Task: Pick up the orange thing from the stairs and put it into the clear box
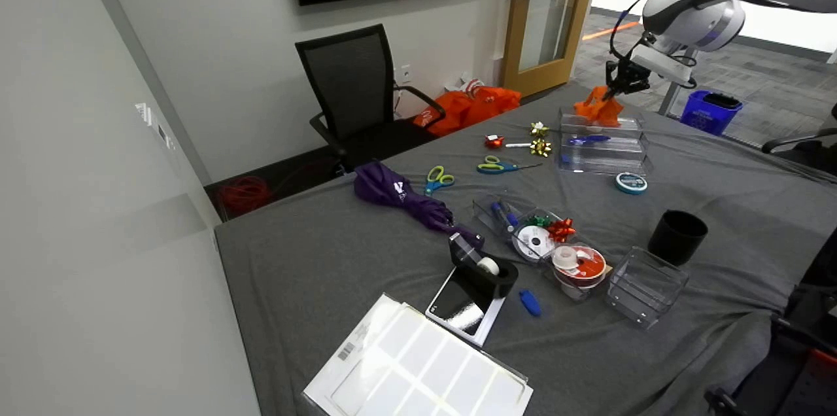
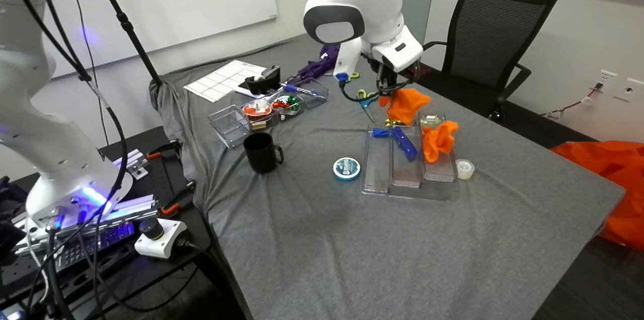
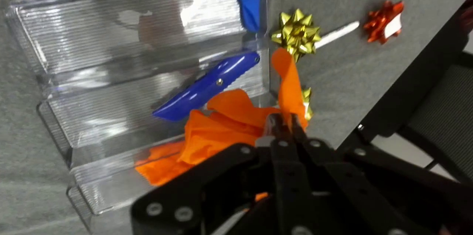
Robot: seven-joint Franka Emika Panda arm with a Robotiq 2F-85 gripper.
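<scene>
Okay, my gripper [image 3: 284,123] is narrow, pinching a strip of the orange thing [image 3: 221,133] between its tips in the wrist view. The rest seems to hang in the air above the stairs [image 3: 92,39], so I read this as the end of the pick: grasp made, lift already under way. Next I want the rise to go on, slow and straight, until every loose fold is well free. One fold looks near the knife [image 3: 201,89] in the wrist view, but it hangs above it. After that comes a long swing to the box [image 1: 647,288], which I take to be the one just beside the mug [image 1: 677,237], lowering until the trailing ends are inside before I let go.
</scene>
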